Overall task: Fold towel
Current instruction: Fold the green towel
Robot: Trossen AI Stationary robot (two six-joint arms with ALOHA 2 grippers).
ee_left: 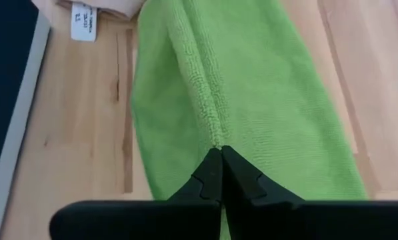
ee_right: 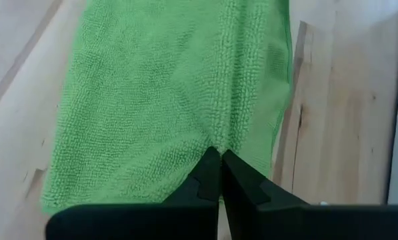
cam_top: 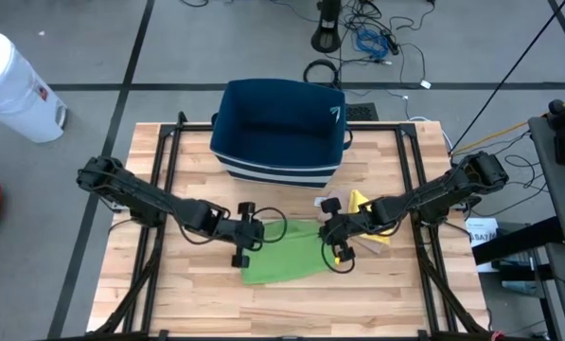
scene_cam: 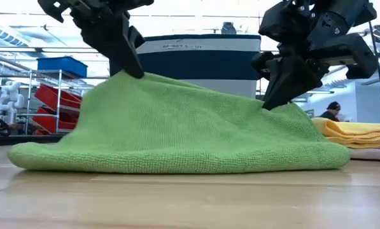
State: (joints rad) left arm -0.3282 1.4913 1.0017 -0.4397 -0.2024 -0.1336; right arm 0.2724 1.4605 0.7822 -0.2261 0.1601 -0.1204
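Green towel hangs between the left gripper and right gripper, each clenched on one raised edge.

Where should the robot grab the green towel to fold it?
Best by its far edge, from above, one corner each. The green towel lies limp, so two grips should keep it spread. The left pincer and right pincer are shut on that raised edge, apart, and the cloth hangs tent-like between them.

Around my wooden table lies grey tiled floor. Black cables tangle at one o'clock, a white bin stands at ten. Red shelf bins sit behind, under bright ceiling light.
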